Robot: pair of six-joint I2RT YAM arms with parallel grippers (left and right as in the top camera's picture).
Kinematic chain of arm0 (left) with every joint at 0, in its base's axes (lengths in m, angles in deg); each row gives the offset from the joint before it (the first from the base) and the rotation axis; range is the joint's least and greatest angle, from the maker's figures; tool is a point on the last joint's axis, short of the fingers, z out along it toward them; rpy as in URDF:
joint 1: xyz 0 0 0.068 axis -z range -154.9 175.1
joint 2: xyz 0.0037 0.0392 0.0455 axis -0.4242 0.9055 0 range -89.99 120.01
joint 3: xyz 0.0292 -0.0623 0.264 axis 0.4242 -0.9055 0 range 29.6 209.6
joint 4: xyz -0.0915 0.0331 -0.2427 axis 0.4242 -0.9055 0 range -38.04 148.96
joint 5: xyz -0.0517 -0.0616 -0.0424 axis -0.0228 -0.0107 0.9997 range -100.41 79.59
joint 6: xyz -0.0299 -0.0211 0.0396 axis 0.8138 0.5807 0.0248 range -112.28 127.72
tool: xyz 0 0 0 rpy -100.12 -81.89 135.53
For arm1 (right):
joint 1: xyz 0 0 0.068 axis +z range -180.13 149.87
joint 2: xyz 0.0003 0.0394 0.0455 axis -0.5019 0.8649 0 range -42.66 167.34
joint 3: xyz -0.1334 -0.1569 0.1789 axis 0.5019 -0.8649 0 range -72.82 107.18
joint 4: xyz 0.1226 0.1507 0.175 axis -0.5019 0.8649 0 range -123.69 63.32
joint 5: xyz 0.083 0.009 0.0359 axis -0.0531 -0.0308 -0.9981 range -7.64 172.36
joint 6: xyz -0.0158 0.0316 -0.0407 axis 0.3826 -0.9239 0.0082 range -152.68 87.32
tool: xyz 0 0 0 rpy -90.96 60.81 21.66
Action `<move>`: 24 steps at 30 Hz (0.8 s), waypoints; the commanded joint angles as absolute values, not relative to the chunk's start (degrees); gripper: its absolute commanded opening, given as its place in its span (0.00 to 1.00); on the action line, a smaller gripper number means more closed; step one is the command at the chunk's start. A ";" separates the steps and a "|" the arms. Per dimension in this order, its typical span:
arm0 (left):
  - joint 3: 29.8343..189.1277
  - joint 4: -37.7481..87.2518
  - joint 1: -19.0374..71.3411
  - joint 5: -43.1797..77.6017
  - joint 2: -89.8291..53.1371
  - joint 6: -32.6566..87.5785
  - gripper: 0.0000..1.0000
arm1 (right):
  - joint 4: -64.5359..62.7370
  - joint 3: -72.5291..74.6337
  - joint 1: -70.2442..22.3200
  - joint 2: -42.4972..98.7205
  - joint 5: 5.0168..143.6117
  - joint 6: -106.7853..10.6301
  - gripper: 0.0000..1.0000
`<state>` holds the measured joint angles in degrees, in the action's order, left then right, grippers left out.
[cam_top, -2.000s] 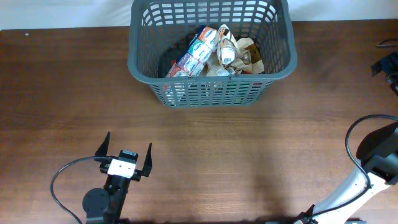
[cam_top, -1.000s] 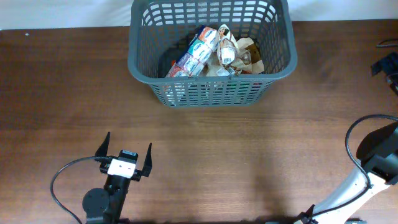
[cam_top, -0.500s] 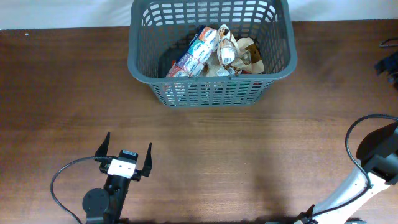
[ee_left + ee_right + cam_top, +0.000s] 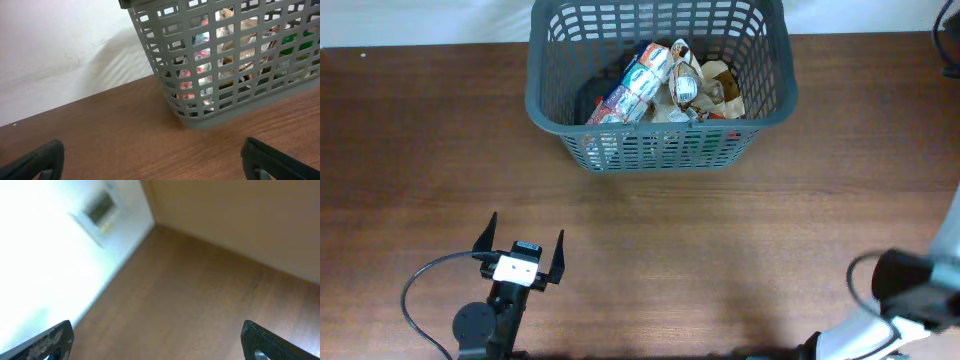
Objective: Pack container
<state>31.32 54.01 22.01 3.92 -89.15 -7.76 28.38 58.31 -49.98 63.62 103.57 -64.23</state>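
The dark grey slotted basket [image 4: 660,100] stands at the far middle of the table and holds several food packages [image 4: 665,85]. It also shows in the left wrist view [image 4: 225,60], with packages visible through its lattice. My left gripper [image 4: 520,248] is open and empty near the front left edge, well short of the basket. In the left wrist view the left gripper [image 4: 155,160] shows only bare wood between its fingers. My right gripper [image 4: 157,340] is open and empty; its wrist view shows blurred brown floor and a pale wall. In the overhead view only part of the right arm shows.
The brown wooden table [image 4: 740,230] fills the overhead view. A white wall [image 4: 60,45] lies behind the basket. A black cable [image 4: 415,290] loops beside the left arm's base.
The right arm has swung: its dark end at the far right edge has left the overhead view and its base link has shifted. The left arm and basket have not moved.
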 commanded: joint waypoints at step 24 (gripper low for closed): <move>30.86 54.01 21.57 3.73 -89.70 -8.44 0.99 | 10.89 23.82 -39.45 19.60 105.03 -64.67 0.99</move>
